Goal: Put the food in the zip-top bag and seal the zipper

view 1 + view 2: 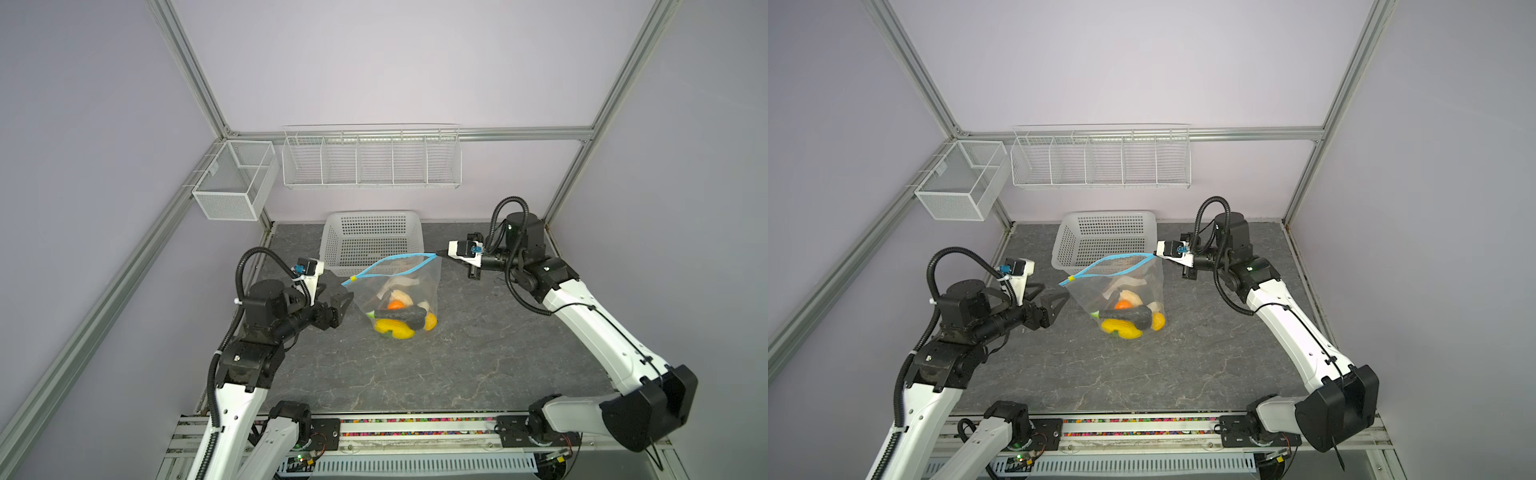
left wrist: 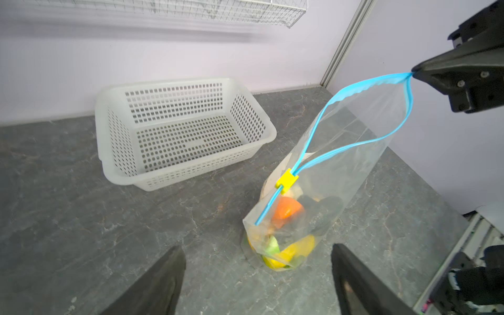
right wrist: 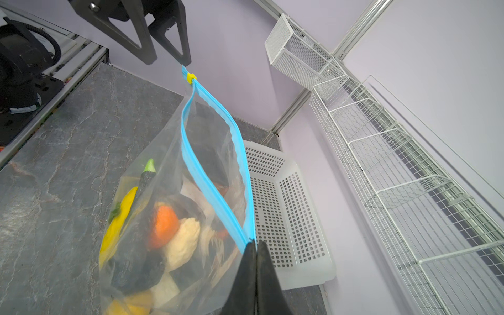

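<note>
Surface: dark grey marbled tabletop (image 1: 457, 361), closed in by lilac walls and an aluminium frame.
Rear of tabletop: white perforated basket (image 1: 371, 217) against the back wall.
Wall storage: long wire rack (image 1: 370, 166) on the back wall, with a mesh box (image 1: 232, 187) beside it in the corner.
Zip-top bag: the clear zip-top bag (image 1: 419, 278) stands just in front of the basket, between the two arms. Its bottom rests on the tabletop and its top edge slopes up toward the right arm.
Zipper: the light-blue zipper (image 3: 184, 131) gapes in a long loop, so the mouth is open along most of its length.
Slider: the yellow slider (image 2: 286, 181) sits near the zipper's lower end, on the left arm's side. Only the short stretch beyond it is joined.
Food: all heaped in the bottom of the bag, including an orange piece (image 2: 287, 208), a yellow piece (image 1: 395, 329), a long dark piece (image 1: 405, 316) with a green tip, and a beige piece (image 3: 185, 237).
Right gripper: the right gripper (image 3: 255, 245) has its jaws pressed together on the zipper's high end, holding that corner up.
Left gripper: the left gripper (image 1: 338, 291) has its jaws spread wide and holds nothing. The zipper's low end lies just beside one fingertip; whether they touch cannot be told.
</note>
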Robot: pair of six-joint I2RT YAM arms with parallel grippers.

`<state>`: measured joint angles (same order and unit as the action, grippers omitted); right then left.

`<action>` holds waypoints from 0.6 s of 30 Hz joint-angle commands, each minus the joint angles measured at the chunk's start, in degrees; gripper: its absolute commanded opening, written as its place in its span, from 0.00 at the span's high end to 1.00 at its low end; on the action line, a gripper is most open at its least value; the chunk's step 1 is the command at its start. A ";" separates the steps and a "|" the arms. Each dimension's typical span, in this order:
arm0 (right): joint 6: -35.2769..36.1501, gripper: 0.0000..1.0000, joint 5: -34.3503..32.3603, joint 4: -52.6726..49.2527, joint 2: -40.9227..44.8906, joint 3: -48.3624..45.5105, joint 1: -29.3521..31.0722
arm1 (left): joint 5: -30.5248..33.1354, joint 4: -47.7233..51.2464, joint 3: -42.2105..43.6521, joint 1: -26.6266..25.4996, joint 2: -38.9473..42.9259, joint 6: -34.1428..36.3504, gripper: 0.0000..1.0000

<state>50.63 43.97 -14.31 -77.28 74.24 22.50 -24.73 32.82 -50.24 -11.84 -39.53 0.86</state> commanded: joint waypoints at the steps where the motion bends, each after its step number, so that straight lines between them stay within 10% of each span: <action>1: -0.52 0.94 5.46 3.38 -0.73 -0.98 -0.99 | 2.25 -6.29 1.31 0.33 -0.48 7.25 0.18; 18: -3.04 0.94 7.66 5.77 -1.54 -0.68 -2.99 | -12.16 -10.12 3.89 0.32 -1.68 5.62 0.43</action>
<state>48.23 49.39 -10.52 -78.37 73.91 19.86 -33.30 24.43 -47.86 -11.64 -42.85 6.74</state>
